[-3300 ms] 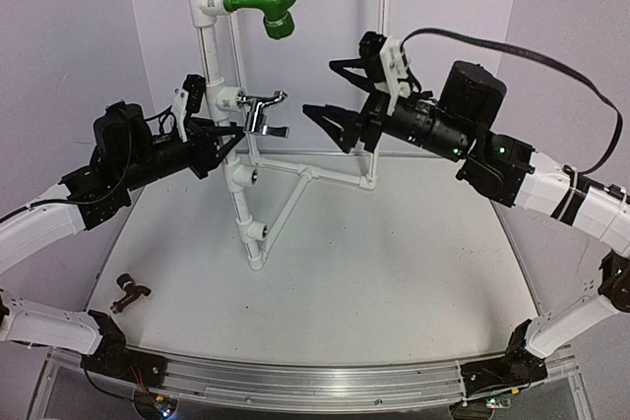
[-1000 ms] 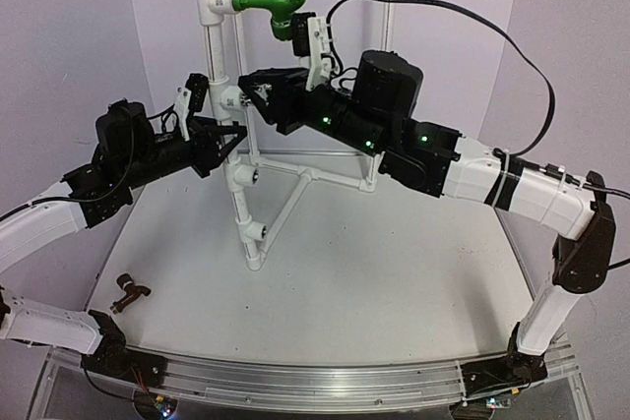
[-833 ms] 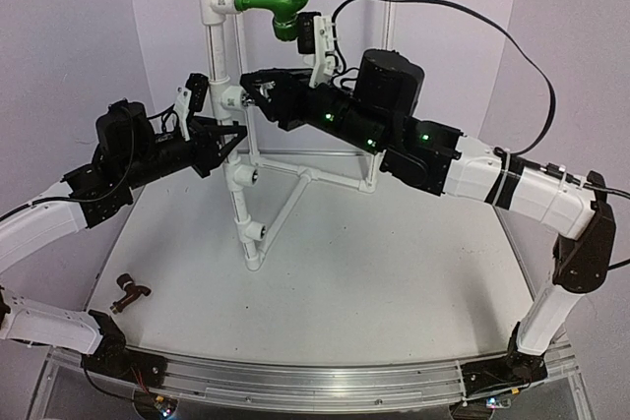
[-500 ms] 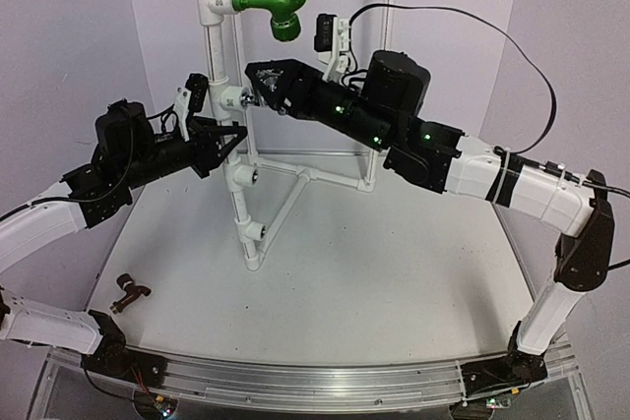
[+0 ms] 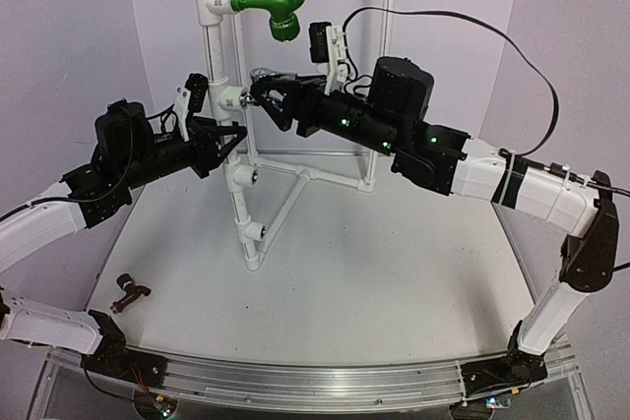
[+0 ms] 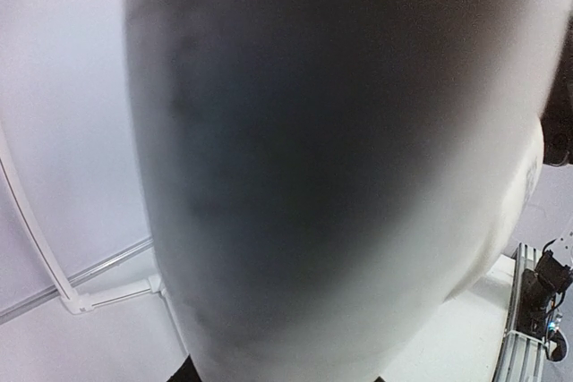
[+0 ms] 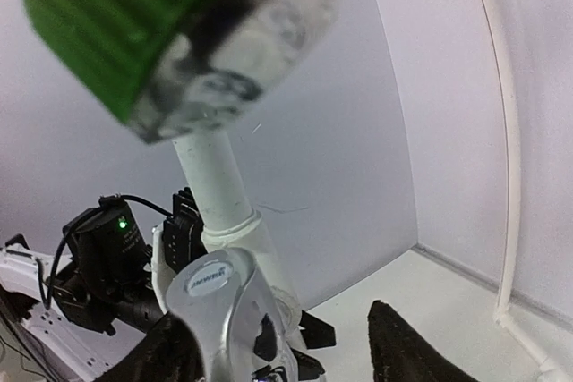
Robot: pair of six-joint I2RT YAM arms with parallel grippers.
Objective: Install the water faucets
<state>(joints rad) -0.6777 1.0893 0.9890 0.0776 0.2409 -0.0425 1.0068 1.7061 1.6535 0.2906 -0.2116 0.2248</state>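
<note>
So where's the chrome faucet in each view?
Top: the chrome faucet is upper centre, beside the white upright, below the green elbow.
Left wrist: not in it; a blurred white shape fills the frame.
Right wrist: bottom, left of centre.
Shared landmark: the green elbow, top left in the right wrist; absent from the left wrist.

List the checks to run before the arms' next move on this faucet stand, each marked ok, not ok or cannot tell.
1. Chrome faucet sits inside the right gripper: ok.
2. Its grip is firm: cannot tell.
3. Chrome faucet seated in the tee fitting: cannot tell.
4. Left gripper closed on the vertical pipe: cannot tell.
5. Left wrist view usable: not ok, a blurred white surface fills it.
6. Brown faucet installed: not ok, it lies on the table.
</note>
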